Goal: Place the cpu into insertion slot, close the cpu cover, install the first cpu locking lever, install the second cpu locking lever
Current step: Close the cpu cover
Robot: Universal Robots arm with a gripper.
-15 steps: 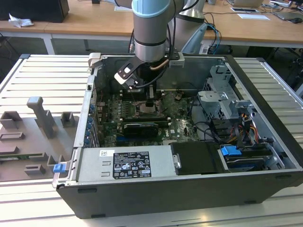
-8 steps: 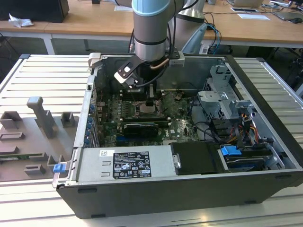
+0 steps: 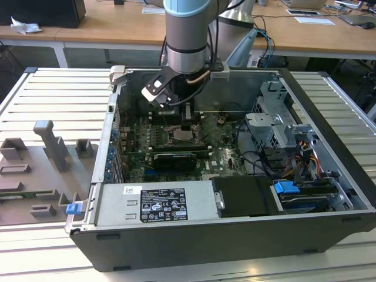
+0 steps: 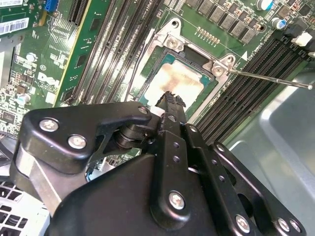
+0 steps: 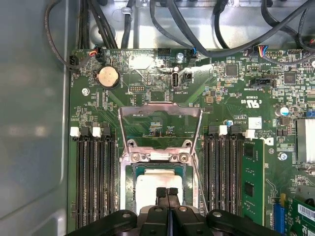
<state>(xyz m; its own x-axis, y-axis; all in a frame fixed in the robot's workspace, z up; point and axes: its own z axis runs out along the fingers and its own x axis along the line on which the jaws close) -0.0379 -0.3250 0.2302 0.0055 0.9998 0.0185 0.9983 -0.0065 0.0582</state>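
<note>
Exterior view's left: grey fixture plate (image 3: 47, 170) with upright blocks, and a blue clip (image 3: 73, 208) at its lower edge. Centre: open computer case (image 3: 176, 252), with the labelled power supply (image 3: 158, 205) along the near wall. The arm (image 3: 187, 35) comes down from the top centre of the frame into the case. The gripper (image 3: 187, 122) is low over the green motherboard (image 3: 223, 155), just above the socket area. A long black card (image 3: 173, 160) lies just below it in the frame. Exterior view's right: metal drive cage (image 3: 276, 117), blue tab (image 3: 286, 189), cable bundle.

First wrist view: the cpu (image 5: 150, 186) sits flat inside the insertion slot (image 5: 129, 189), pale top facing up. The gripper (image 5: 167, 192) is clenched, its two fingertips pressed together with nothing seen between them, right over the cpu's near edge. Cannot tell if they touch it. The cpu cover (image 5: 160, 112) is swung open on its hinge beyond the slot, with bare board showing through its window. Memory slots (image 5: 96, 177) flank the socket on both sides. A coin battery (image 5: 108, 76) sits further off.

Second wrist view: cpu (image 4: 179, 81) seated, gripper (image 4: 171, 98) tip at its edge. A thin locking lever (image 4: 270, 78) juts from the socket corner across the memory slots.
</note>
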